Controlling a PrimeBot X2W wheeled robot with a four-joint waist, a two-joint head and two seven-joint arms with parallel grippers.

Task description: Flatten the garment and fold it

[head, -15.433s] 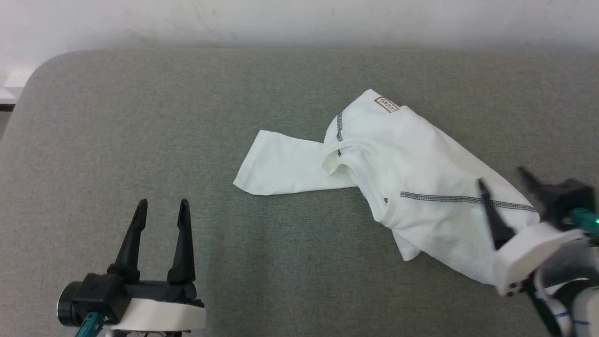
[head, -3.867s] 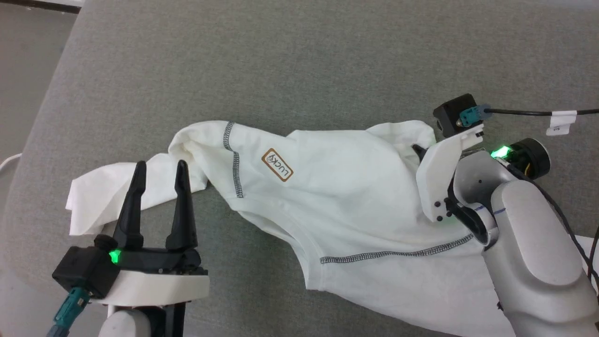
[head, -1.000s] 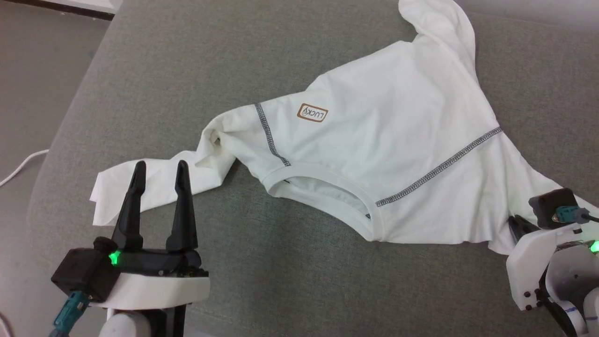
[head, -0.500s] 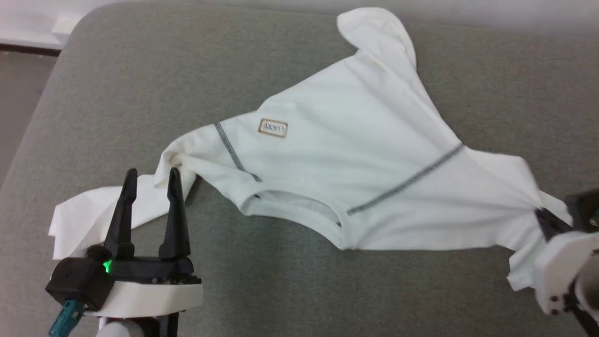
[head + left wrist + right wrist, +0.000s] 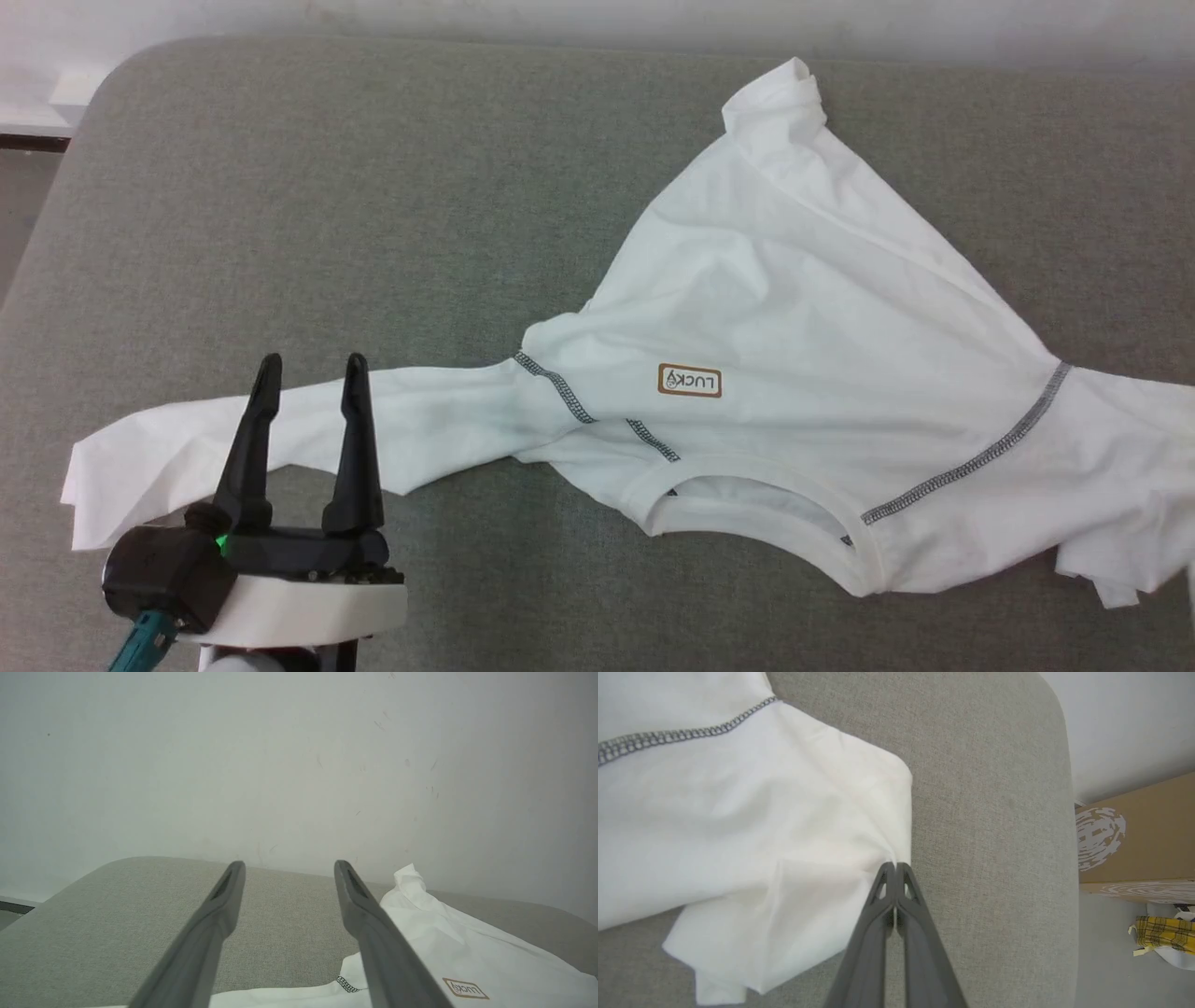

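Right claw pinches the sleeve edge of the garment.

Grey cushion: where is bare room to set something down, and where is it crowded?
Free: the far-left cushion, between its back edge and the stretched sleeve of the garment; also the near strip between the left tool and the collar. Crowded: the right half, covered by the garment.

I read one word, "LUCKY", upside down from my head camera, on the brown-bordered label on the shirt.
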